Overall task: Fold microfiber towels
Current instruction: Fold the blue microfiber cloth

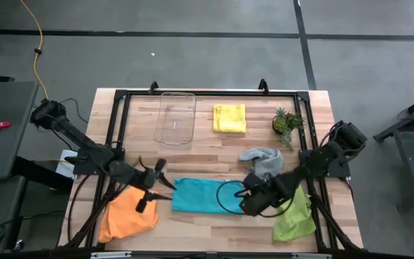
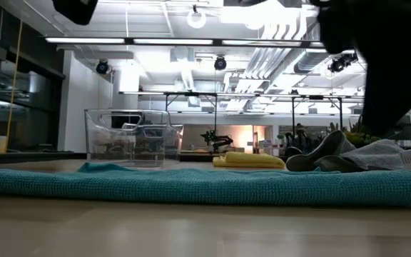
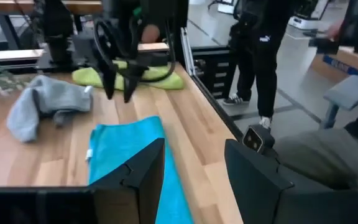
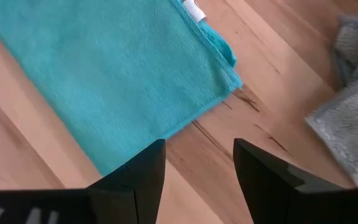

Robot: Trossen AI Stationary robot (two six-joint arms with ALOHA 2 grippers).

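Two grippers, one at each short end of the teal-blue towel point(image 1: 201, 196).
Left gripper point(image 1: 154, 188) and right gripper point(image 1: 244, 194) both spread, holding nothing; towel's long axis runs straight between them.

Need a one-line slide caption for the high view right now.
Both open grippers, left and right, flank the folded teal towel; yellow towel sits folded beside the tray.

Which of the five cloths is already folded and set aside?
The yellow microfiber towel, a neat small square beside the clear plastic tray; the others lie spread or crumpled.
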